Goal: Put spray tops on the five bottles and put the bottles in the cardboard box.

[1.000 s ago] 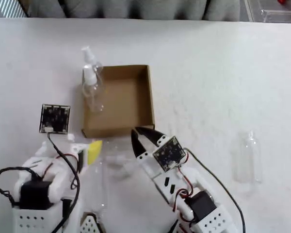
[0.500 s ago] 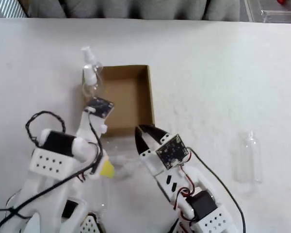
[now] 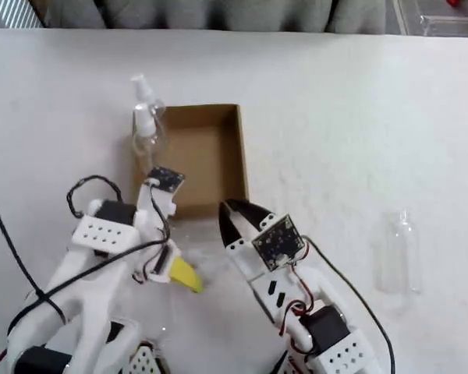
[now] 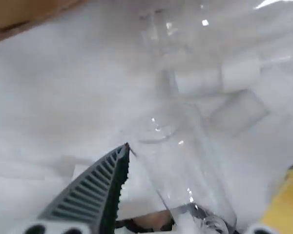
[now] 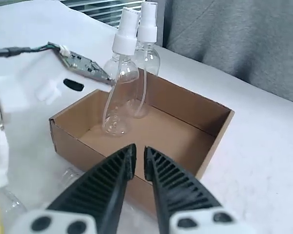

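A: Left gripper (image 4: 210,157) state?
B: Jaws apart, clear bottle (image 4: 185,165) lying between them on the table (image 3: 335,117), just in front of the cardboard box (image 3: 210,167)
A: Right gripper (image 5: 139,148)?
B: Fingers nearly together, holding nothing, near the box's front wall. Two capped bottles (image 5: 118,92) stand in a box corner; a topless bottle (image 3: 396,253) lies well off to the right

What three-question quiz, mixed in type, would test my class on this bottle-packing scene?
1. True or false: the cardboard box holds nothing.
2. How many bottles with spray tops stand in it? A one, B two, C five.
3. Fill in: the open left tool has a clear ____ between its fingers.

Key: 1 false; 2 B; 3 bottle.
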Controlling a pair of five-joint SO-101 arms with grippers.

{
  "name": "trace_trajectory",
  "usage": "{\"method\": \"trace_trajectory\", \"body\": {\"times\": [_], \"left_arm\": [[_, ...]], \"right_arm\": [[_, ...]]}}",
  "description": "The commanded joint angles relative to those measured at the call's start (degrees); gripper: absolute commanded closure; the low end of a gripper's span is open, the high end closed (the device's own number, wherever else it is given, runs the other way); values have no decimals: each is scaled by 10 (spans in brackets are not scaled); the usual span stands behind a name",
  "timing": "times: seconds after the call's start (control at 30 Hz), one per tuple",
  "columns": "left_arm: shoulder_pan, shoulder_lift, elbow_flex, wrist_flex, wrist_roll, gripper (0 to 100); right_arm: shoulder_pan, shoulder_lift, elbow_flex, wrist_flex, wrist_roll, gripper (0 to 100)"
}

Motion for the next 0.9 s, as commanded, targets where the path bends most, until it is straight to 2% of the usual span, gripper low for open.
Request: {"method": "trace_trajectory", "body": {"times": [0.0, 0.23, 0.4, 0.47, 0.63, 0.87], "left_arm": [[0, 1, 47, -71, -3, 610], [-15, 2, 69, -113, -1, 796], [-93, 1, 42, -113, -5, 989], [-142, 1, 21, -113, -5, 955], [-285, 4, -36, -117, -5, 979], [-475, 5, -85, -259, 14, 978]], "right_arm": [[7, -5, 4, -3, 7, 984], [7, -5, 4, -3, 7, 984], [8, -5, 4, -3, 7, 984], [8, -5, 4, -3, 7, 984], [8, -5, 4, -3, 7, 984], [7, -5, 4, -3, 7, 984]]}}
